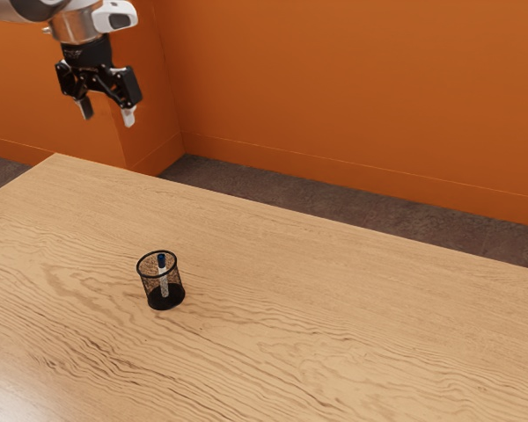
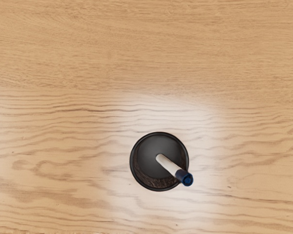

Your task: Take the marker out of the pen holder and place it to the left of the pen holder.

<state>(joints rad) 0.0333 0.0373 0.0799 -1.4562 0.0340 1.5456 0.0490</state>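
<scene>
The gripper hangs high, fingers spread, holding nothing. Toward half past five from it in the exterior view, the marker leans inside the upright pen holder. Grasping, lifting out and placing all remain.

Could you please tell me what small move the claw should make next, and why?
I'd probably ease the open claw down toward the blue cap of the marker: the claw hangs high above the table, while the cap reaches over the rim of the pen holder, seemingly graspable.
</scene>
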